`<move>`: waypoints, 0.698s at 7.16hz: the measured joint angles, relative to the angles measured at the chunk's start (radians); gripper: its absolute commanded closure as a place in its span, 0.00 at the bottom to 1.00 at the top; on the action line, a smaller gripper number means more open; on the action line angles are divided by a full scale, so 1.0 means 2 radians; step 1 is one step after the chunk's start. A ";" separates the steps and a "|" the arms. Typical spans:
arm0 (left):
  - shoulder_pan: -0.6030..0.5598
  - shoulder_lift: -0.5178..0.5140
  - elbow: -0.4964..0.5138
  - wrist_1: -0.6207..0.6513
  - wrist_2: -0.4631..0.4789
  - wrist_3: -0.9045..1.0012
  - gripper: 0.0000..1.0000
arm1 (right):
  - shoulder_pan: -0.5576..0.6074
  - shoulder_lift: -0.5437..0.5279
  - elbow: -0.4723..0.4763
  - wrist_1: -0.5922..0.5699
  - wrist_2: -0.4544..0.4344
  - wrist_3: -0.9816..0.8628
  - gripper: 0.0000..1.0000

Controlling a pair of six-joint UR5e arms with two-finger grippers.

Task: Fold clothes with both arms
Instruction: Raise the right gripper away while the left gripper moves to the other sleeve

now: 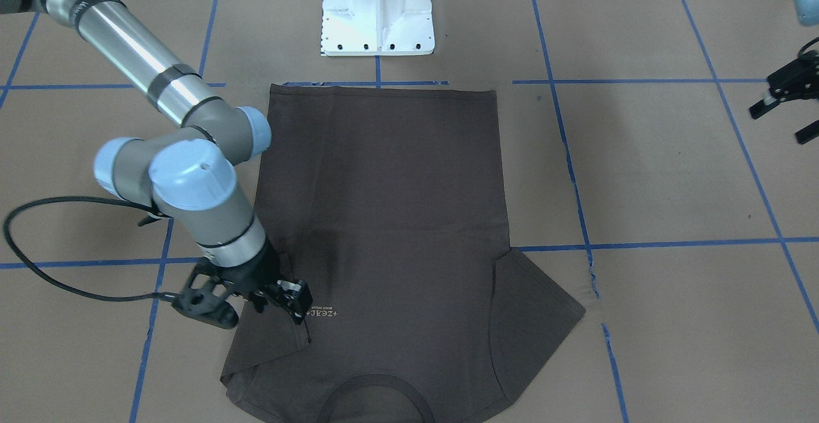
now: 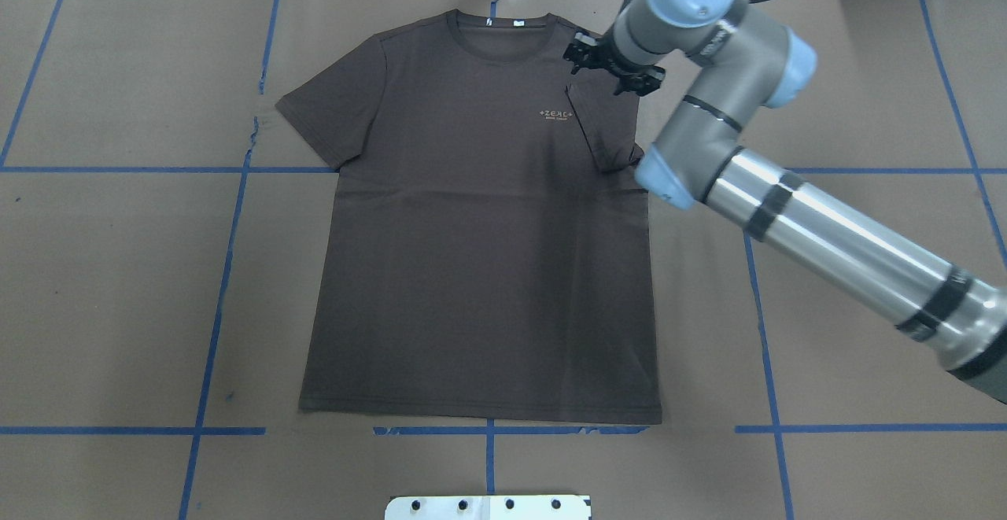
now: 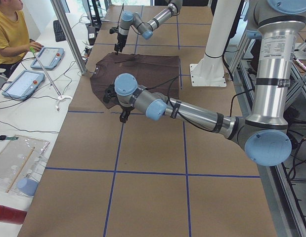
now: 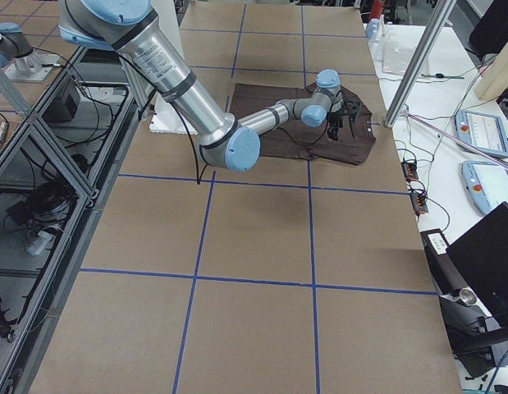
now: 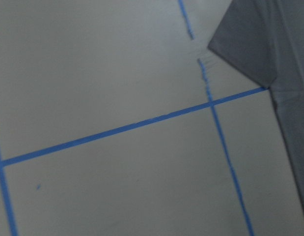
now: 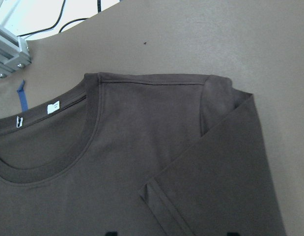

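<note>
Where the front-facing camera looks down, the T-shirt lies flat and face up on the counter, its hem nearest the white pedestal and its collar at the end farthest from the pedestal; the right pincer hangs low over that far end, above the folded sleeve and just beside the chest lettering, its fingers apart and gripping nothing; the left pincer hovers well out to one side of the pedestal, off the shirt, fingers likewise spread. From overhead, the folded sleeve overlaps the shirt's chest; the other sleeve lies spread out; white neck tags show inside the collar. Seen from the left end, a person sits past the counter edge farthest from the pedestal. Through the left wrist camera a sleeve, the side of the shirt's body and blue tape appear; the right wrist camera shows the collar, the tags and the folded sleeve.
</note>
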 measured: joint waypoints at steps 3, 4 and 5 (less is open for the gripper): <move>0.117 -0.130 0.099 -0.046 0.144 -0.197 0.00 | 0.059 -0.095 0.111 0.003 0.085 -0.006 0.00; 0.141 -0.172 0.142 -0.049 0.187 -0.233 0.01 | 0.074 -0.116 0.132 0.004 0.102 -0.008 0.00; 0.163 -0.203 0.185 -0.064 0.237 -0.260 0.06 | 0.080 -0.130 0.144 0.004 0.108 -0.010 0.00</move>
